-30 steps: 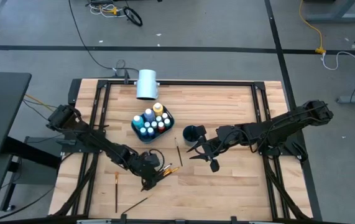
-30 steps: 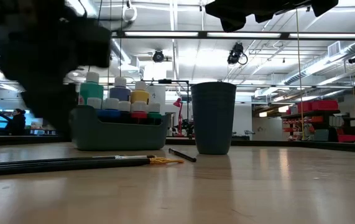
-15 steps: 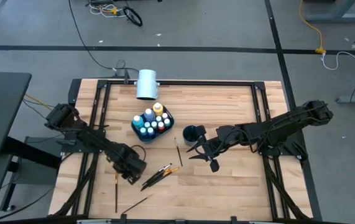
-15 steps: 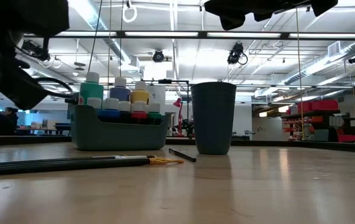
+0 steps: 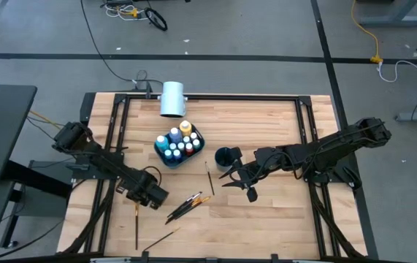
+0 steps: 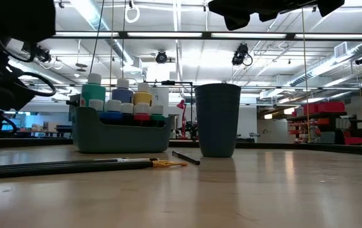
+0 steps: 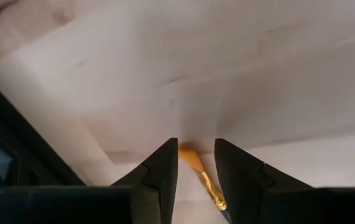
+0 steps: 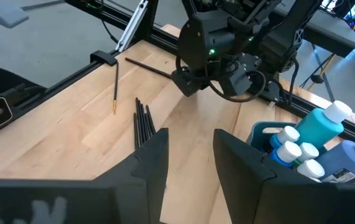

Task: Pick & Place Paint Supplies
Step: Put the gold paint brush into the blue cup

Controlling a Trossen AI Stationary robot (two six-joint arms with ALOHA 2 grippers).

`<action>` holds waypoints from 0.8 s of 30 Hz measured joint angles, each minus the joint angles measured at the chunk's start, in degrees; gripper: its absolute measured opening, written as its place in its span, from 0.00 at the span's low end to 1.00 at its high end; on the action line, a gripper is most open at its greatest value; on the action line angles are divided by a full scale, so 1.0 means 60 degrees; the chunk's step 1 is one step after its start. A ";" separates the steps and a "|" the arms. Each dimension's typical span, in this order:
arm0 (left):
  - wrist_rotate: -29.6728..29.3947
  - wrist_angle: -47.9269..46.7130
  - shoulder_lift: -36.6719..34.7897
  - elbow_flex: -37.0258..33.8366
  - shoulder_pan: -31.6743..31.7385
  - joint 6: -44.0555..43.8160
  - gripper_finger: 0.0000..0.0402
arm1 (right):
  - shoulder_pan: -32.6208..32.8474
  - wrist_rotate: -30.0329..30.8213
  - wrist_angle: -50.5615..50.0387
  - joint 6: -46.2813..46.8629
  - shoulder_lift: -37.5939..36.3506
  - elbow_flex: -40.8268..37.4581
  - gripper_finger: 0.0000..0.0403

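no readable text, label, brand, number or sign is showing in any view. the paint bottles (image 6: 122,95) in their tray (image 6: 120,133) are showing plain caps and coloured sides, the purple one with small label print too small to read, and the dark cup (image 6: 217,120) is bearing no marking. the red signs far back in the room (image 6: 323,107) are sitting too small to read.

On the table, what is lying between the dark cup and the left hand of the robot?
In the high view, a bundle of thin paintbrushes lies on the wood between the dark round cup and the left hand.
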 joint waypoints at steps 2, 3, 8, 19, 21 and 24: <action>0.0056 0.0005 0.0000 0.0000 -0.0176 -0.0293 0.28 | 0.0000 0.0001 -0.0003 0.0000 0.0000 0.0000 0.32; 0.0093 0.0005 0.0000 0.0000 -0.0279 -0.0434 0.28 | 0.0000 0.0000 -0.0003 0.0000 0.0000 0.0000 0.32; -0.0018 0.0005 0.0005 0.0000 -0.0861 -0.1335 0.28 | 0.0000 0.0000 -0.0001 0.0000 0.0000 0.0000 0.32; -0.1267 0.0165 0.0004 0.0017 -0.1748 -0.3280 0.26 | 0.0000 0.0000 0.0001 -0.0229 0.0000 -0.0003 0.32; -0.1391 0.0284 0.0000 0.0018 -0.1826 -0.3277 0.23 | 0.0000 0.0000 0.0001 -0.0229 0.0000 -0.0004 0.32; -0.1447 0.0423 0.0000 0.0015 -0.1887 -0.3048 0.14 | -0.0001 0.0000 -0.0001 -0.0226 0.0000 -0.0004 0.32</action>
